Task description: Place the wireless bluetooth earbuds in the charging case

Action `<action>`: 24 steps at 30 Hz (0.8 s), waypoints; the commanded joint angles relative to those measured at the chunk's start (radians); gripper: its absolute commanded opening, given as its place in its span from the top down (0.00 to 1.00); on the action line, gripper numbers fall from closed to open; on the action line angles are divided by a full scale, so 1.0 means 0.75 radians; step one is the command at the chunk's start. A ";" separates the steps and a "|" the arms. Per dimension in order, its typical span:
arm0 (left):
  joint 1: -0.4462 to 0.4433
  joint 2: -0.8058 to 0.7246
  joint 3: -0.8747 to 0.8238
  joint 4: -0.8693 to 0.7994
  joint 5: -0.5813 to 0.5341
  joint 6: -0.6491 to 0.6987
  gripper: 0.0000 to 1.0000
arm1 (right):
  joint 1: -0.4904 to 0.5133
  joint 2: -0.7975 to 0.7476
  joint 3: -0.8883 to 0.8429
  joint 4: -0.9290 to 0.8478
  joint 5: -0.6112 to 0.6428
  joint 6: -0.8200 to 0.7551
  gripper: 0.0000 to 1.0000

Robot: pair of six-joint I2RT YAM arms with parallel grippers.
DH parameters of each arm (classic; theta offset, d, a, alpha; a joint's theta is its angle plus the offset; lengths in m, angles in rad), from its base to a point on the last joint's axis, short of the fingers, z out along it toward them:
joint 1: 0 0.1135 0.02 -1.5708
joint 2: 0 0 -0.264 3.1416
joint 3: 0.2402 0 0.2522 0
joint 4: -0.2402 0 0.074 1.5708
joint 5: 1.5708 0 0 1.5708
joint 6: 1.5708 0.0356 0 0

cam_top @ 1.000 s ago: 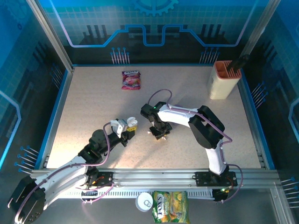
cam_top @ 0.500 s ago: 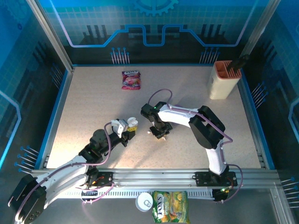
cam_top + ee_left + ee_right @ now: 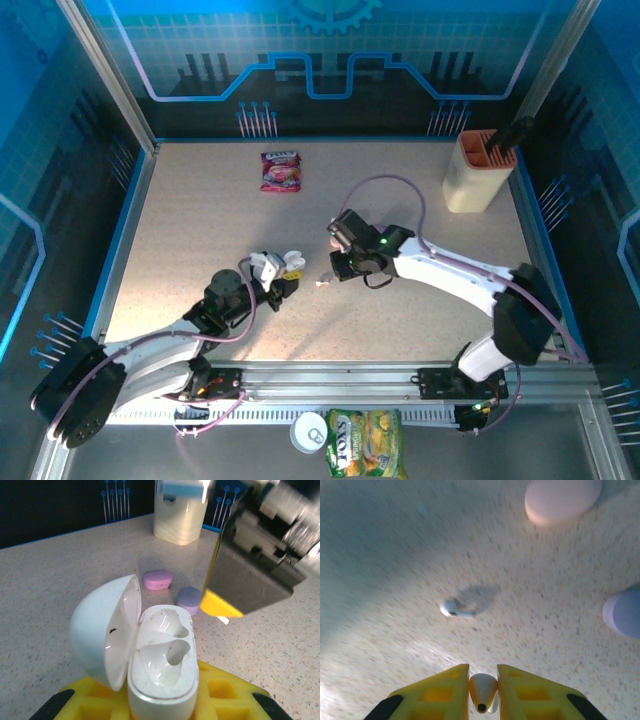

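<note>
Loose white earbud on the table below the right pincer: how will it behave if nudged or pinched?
Likely very light: the loose white earbud is tiny beside the white case. Rounded and lying on its side, it may roll or skid when nudged. Probably stiff enough to pinch: the right pincer is shut on a second white earbud, undeformed.

Reaching inward with both arms, wrists close together.
Clamping charging case [image 3: 165,650] in left gripper [image 3: 162,700]; seemingly pinching white earbud [image 3: 483,694] in right gripper [image 3: 483,677].
</note>
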 commanded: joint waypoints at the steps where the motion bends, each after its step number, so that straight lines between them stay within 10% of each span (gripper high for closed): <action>1: 0.004 0.072 0.074 0.174 0.088 0.039 0.90 | -0.001 -0.148 -0.089 0.263 0.013 0.055 0.82; 24: -0.011 0.245 0.164 0.303 0.147 0.088 0.91 | 0.190 -0.243 -0.191 0.799 -0.042 -0.173 0.85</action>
